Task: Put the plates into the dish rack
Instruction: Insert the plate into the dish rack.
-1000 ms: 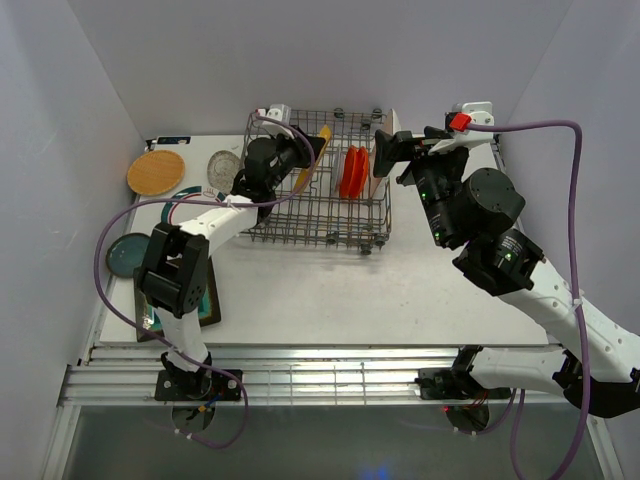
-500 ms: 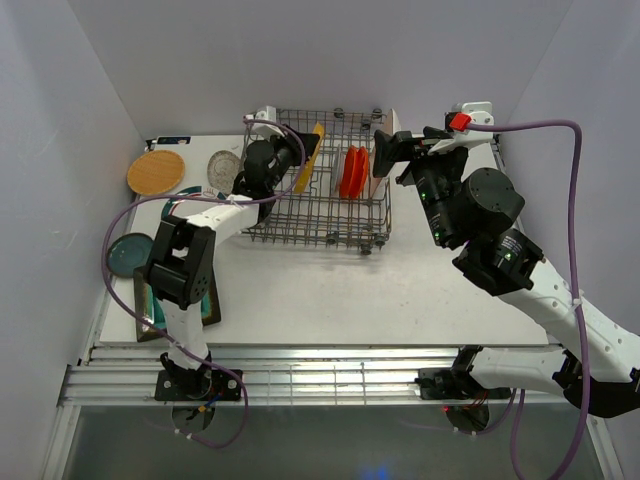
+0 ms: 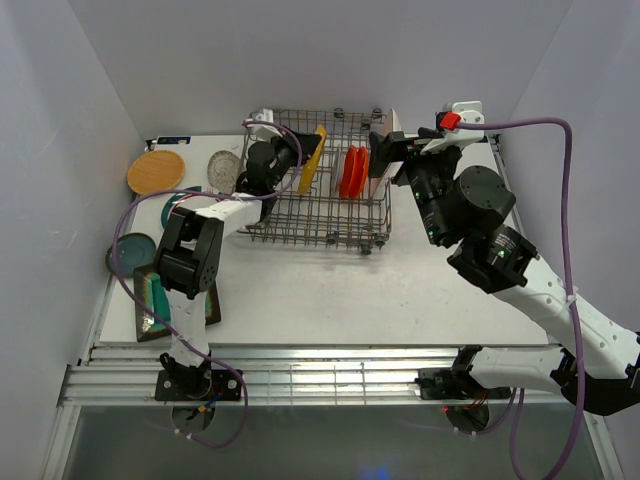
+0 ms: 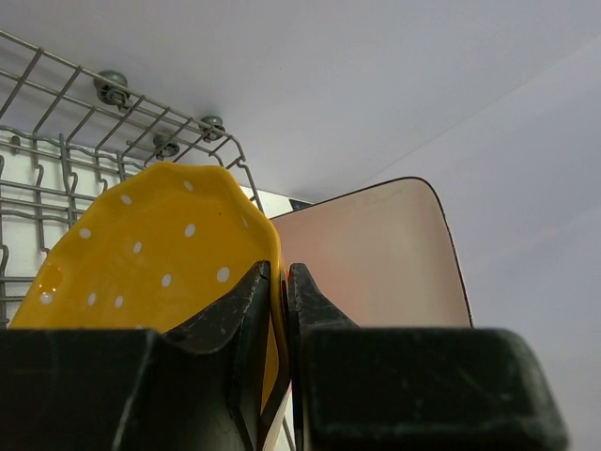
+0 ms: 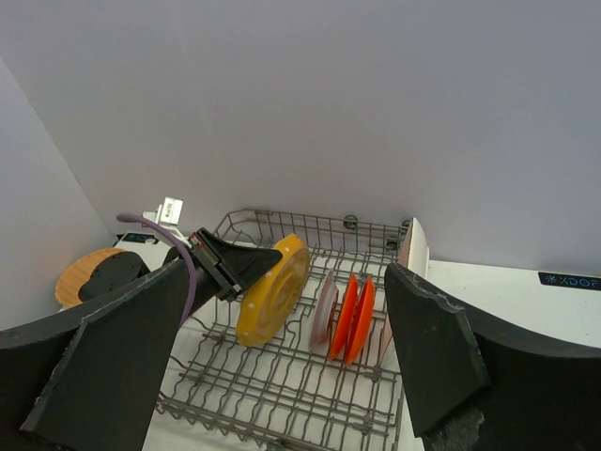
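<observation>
The grey wire dish rack (image 3: 310, 238) stands at the table's back middle. My left gripper (image 3: 298, 158) is shut on the rim of the yellow scalloped plate (image 3: 314, 160), which leans on edge inside the rack's left half (image 5: 272, 291); my fingers pinch its edge (image 4: 279, 272). A pale grey plate (image 5: 322, 310) and two orange-red plates (image 3: 350, 172) stand upright in the tines. A white rectangular plate (image 5: 411, 246) leans at the rack's right end. My right gripper (image 3: 385, 150) hovers open and empty above that end.
At the table's left lie a wooden plate (image 3: 156, 172), a clear glass plate (image 3: 222, 167), a white green-rimmed plate (image 3: 175, 205), a dark teal plate (image 3: 126, 252) and a square teal brown-rimmed plate (image 3: 150, 300). Walls close in behind and at both sides.
My left gripper has carried the yellow plate a little to the right and stood it more upright in the rack. My right gripper has shifted slightly left.
</observation>
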